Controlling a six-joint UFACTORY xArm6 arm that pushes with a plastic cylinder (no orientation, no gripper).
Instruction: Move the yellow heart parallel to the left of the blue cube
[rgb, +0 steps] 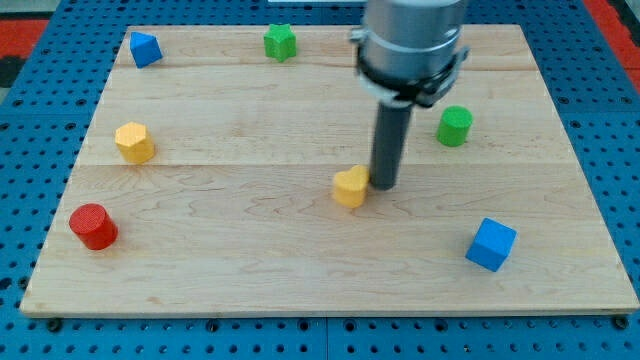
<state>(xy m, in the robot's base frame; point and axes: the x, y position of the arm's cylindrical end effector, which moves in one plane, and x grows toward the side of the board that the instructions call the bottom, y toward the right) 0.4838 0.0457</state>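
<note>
The yellow heart (350, 187) lies near the middle of the wooden board. The blue cube (491, 244) sits at the lower right, well to the right of the heart and a little lower. My tip (384, 186) stands right against the heart's right side, between the heart and the cube. The rod rises from it to the grey arm at the view's top.
A yellow hexagonal block (134, 142) is at the left and a red cylinder (93, 225) at the lower left. A blue block (145, 48) is at the top left, a green block (281, 42) at the top, a green cylinder (454, 126) at the right.
</note>
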